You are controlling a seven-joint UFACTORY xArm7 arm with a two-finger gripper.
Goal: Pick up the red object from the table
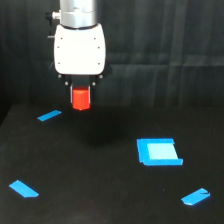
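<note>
On the left side of the table [100, 200], near the front, lies a blue tape strip [23, 189], and further back on the left there is a second tape strip [49, 116]. Just to the right of that second strip, and above it, hangs the hand [81, 98], which is clamped around the red object [81, 98]; the block sits between the two short dark fingers [69, 84] and appears lifted clear of the table, with a soft dark shadow below it. I judge that the pick is almost done, but the risk is that the block slips out, because only its upper part seems to be held and most of it hangs below the fingers; a quick move or a weak grip could let it drop or turn. The arm points straight down, with the white wrist housing [80, 47] upright and the silver link [76, 11] above it, left of centre in the scene. Further right rests the blue square piece [159, 151], well apart from the hand, and at the near right lies a third tape strip [195, 196].
</note>
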